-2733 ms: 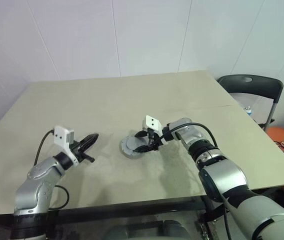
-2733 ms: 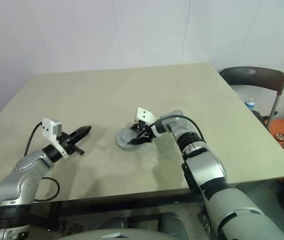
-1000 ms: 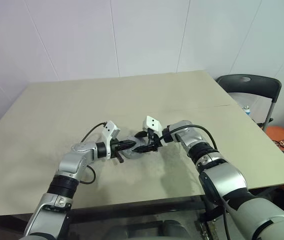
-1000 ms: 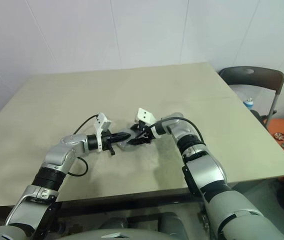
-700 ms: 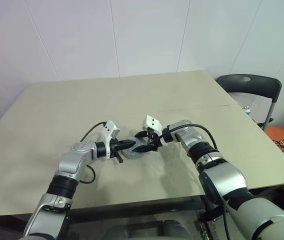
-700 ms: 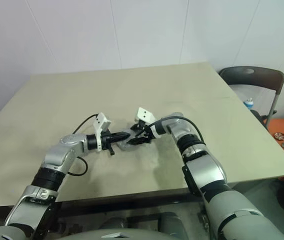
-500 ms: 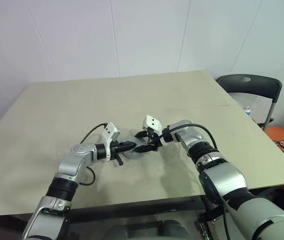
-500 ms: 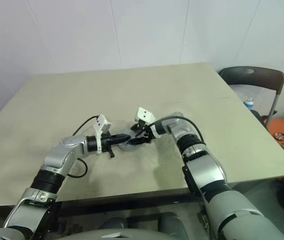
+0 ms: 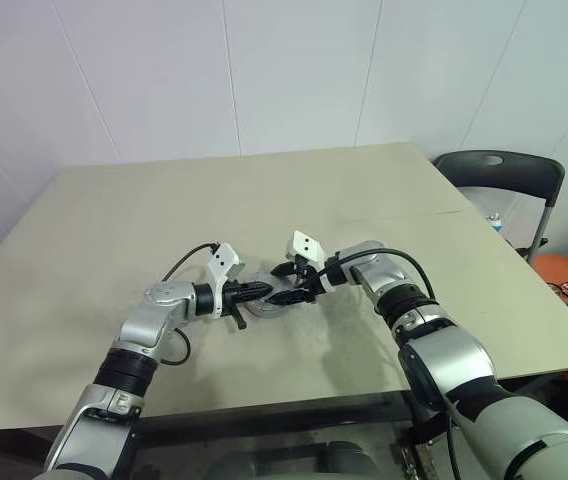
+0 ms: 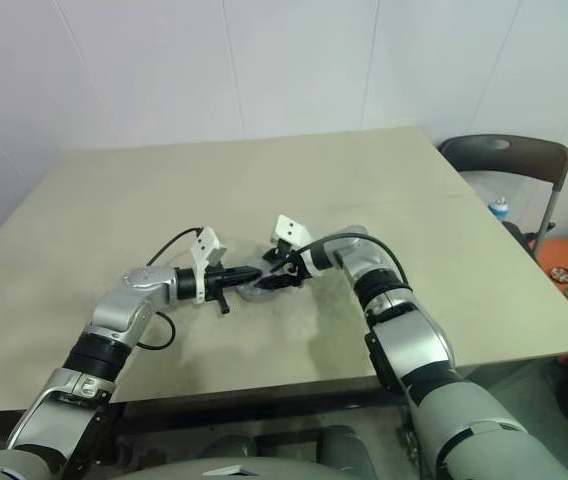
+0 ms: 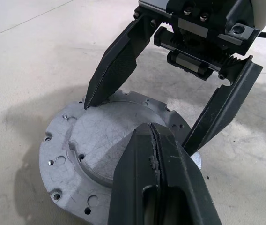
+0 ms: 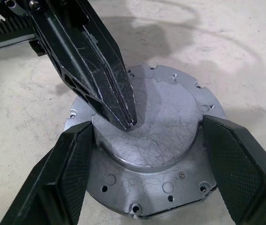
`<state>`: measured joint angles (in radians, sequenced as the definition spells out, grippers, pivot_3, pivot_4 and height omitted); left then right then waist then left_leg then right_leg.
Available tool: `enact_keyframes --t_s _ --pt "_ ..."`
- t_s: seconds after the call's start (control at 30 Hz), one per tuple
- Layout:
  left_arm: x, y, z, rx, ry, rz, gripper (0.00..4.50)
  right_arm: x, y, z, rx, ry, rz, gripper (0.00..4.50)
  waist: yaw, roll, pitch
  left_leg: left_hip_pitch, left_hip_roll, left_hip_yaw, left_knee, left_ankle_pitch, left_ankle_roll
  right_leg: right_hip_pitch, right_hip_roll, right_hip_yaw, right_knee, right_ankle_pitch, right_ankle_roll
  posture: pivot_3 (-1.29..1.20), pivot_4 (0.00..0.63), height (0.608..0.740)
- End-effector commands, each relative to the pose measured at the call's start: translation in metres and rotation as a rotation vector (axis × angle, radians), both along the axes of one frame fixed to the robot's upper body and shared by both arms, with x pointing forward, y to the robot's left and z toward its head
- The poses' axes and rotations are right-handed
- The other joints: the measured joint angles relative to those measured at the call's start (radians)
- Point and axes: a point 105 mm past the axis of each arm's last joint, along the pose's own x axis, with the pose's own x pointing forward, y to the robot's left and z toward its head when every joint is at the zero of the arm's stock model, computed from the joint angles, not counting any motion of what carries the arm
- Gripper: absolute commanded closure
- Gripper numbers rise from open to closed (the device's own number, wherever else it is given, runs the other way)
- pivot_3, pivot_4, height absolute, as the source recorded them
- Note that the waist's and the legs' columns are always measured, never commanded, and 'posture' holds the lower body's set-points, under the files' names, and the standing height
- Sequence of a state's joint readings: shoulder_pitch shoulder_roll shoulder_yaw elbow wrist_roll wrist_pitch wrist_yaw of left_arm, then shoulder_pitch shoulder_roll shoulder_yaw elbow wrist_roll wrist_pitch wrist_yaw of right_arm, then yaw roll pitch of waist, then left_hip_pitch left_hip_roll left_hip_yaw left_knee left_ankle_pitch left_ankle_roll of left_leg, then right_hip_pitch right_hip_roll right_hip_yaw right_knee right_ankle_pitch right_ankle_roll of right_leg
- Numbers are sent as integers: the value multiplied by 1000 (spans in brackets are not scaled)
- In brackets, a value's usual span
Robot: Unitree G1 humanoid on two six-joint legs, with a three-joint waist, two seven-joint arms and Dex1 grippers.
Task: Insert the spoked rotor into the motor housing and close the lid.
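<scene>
Fingers of the right gripper [image 12: 142,140] stand wide apart, one on each side of the round raised part of the silver lid [image 12: 161,117]. They sit close to its sides, and I cannot tell if they squeeze it or only stand beside it. The left gripper [image 11: 154,157] has its fingers pressed together into one black point. That point rests on, or just over, the top of the lid near the middle.

The lid lies flat on the tan counter [image 9: 114,230], well back from its front edge, between the two arms. It is a grey metal disc with little holes around its rim. I think the motor housing and the spoked rotor are under it, but the lid hides them, so I cannot say for sure.

What could go wrong? If the left point pushes on one side and not the middle, the lid could tip and sit crooked. If it pushes sideways, the lid could slide on the smooth counter. The right fingers may slip off the round side if they close unevenly.
</scene>
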<state>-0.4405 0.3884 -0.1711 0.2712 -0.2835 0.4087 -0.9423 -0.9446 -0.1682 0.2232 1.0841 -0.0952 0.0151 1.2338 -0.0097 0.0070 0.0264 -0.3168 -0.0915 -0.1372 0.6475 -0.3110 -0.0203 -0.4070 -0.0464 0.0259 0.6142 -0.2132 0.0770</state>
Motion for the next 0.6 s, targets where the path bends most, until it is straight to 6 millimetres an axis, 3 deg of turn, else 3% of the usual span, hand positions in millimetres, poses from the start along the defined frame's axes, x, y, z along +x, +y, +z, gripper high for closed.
enact_keyframes --t_s 0.03,0.13,0.33,0.6 --pt "0 2 -8 37 23 7 4500 -10 -15 -22 -62 73 -3 845 0 0 0 0 0 0 0 0 0 0 0 0 0 0 0 0 0 740" --pt "0 0 -7 33 17 5 4500 -15 -19 -25 -102 106 30 42 0 0 0 0 0 0 0 0 0 0 0 0 0 0 0 0 0 740" --pt "2 -1 -5 31 6 6 4500 -13 -26 -14 -85 154 26 42 10 0 0 -1 0 -1 0 0 0 -1 0 0 -1 0 0 0 0 740" --pt "4 -1 -4 25 3 11 4500 21 -44 42 105 118 -157 42 22 0 0 -4 -1 0 0 -1 1 -3 -1 0 -1 0 1 0 0 740"
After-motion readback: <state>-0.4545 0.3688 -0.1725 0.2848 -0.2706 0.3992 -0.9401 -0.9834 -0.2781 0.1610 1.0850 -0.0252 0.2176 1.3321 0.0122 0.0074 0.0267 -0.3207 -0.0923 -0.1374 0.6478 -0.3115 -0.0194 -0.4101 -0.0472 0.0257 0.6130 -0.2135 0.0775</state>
